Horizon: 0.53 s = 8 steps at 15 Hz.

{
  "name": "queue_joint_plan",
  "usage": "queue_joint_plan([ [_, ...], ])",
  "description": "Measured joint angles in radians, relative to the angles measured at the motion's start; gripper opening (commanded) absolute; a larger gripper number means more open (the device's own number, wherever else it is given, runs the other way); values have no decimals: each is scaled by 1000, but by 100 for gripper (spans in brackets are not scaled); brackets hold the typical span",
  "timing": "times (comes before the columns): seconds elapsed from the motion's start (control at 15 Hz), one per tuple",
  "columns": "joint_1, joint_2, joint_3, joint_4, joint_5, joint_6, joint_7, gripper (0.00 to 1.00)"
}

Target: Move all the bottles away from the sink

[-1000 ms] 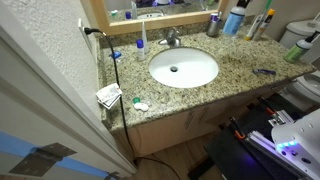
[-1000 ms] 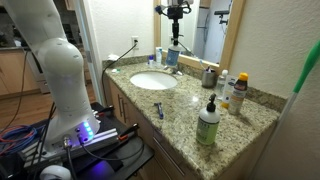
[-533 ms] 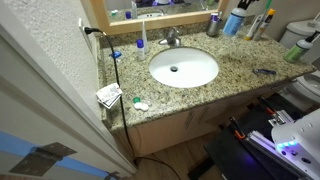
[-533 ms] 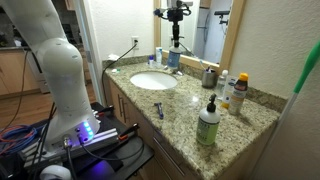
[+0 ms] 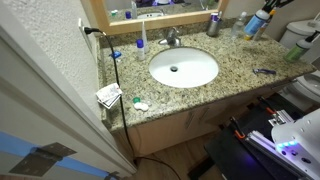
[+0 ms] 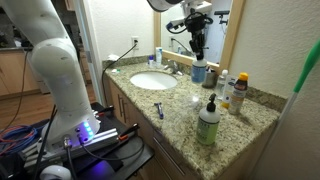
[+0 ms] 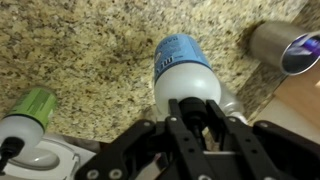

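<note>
**Blue bottle gripped by its black neck, beside the grey cup**

We see the gripper (image 6: 197,48) with its 2 fingers drawn in narrow and clamped on the black neck of the blue bottle (image 6: 199,70). The wrist view shows the same hold from above. The fingers (image 7: 177,116) press on either side of the black neck, and the bottle (image 7: 183,68) hangs blue end down under the gripper (image 7: 196,108). It looks lifted off the counter (image 6: 180,106), though we cannot tell for certain that its base is clear of the granite.

In an exterior view the blue bottle is just beside the grey cup (image 6: 210,78), near the mirror wall and off to the side of the sink (image 6: 150,82). In an exterior view from above, the bottle (image 5: 257,22) shows tilted near the back of the counter (image 5: 230,60). There the grey cup (image 5: 214,25) sits between it and the faucet (image 5: 172,38), and it is well apart from the sink (image 5: 205,75).

Past the cup stand 2 more bottles close together, a small white bottle (image 6: 225,86) and a taller capped bottle (image 6: 238,92). The green pump bottle (image 6: 208,122) stands upright nearer the front edge of the counter, well apart from the sink. A razor (image 6: 158,109) lies flat on the granite between the sink and that green bottle.

In the wrist view the grey cup (image 7: 285,45) lies to one side of the held bottle and the green pump bottle to the other.
</note>
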<state>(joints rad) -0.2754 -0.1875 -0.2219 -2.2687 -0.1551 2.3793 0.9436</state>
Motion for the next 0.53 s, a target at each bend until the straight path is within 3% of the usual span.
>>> queue_joint_plan([
  [0.07, -27, -2, -13, -19, -9, 20, 30, 8],
  [0.13, -51, -3, -25, -34, -10, 31, 60, 30],
  [0.33, -80, -4, -45, -47, -2, 38, 110, 30],
  [0.4, -80, -5, -44, -47, -2, 38, 117, 8],
  [0.53, -80, -2, -42, -47, -24, 39, 141, 8],
])
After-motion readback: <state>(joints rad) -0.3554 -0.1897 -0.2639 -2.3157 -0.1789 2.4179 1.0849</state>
